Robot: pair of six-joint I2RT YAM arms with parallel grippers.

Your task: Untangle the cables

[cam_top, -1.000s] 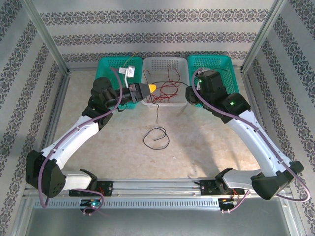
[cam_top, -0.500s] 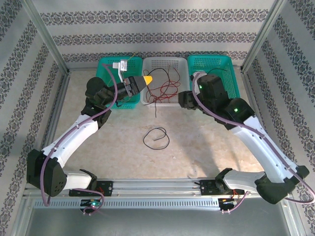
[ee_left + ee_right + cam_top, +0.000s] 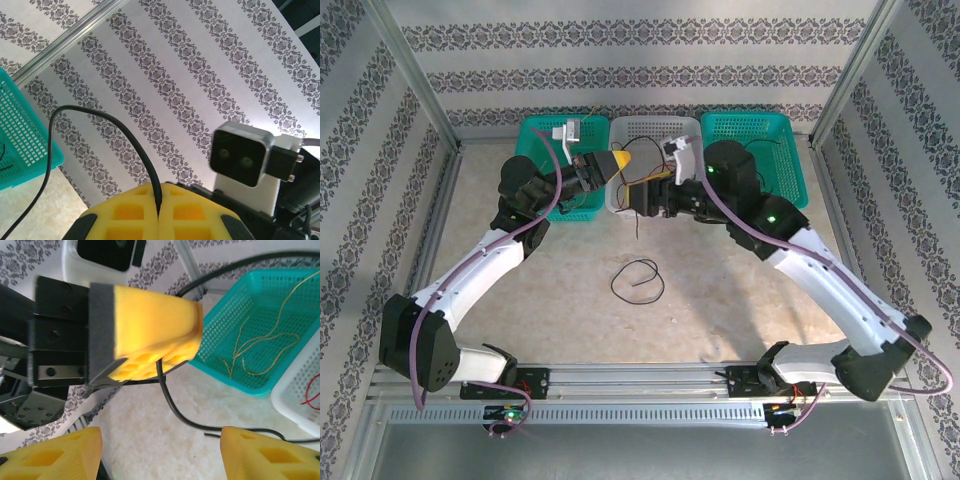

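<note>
My left gripper (image 3: 616,162) (image 3: 159,200) (image 3: 155,335) is shut on a thin black cable (image 3: 100,114) (image 3: 172,402), raised at the white basket's (image 3: 685,125) front left corner. The strand curves out of the yellow pads and hangs down to the table (image 3: 638,226). Just right of it, my right gripper (image 3: 646,190) (image 3: 160,442) stands open with nothing between its yellow fingers (image 3: 65,455); the black cable runs across in front of them. Red cables (image 3: 655,176) lie tangled in the white basket. A yellow cable (image 3: 260,340) rests in a teal basket (image 3: 235,315). A black loop (image 3: 638,281) lies mid-table.
Teal baskets (image 3: 542,135) (image 3: 755,128) flank the white one at the back of the table. The right wrist's camera block (image 3: 242,152) is close to my left gripper. Patterned walls and metal frame posts (image 3: 415,75) enclose the table.
My right arm swung left across the white basket toward the left gripper, and its jaws opened wider. My left gripper, still shut on the black cable, drew back and up a little.
</note>
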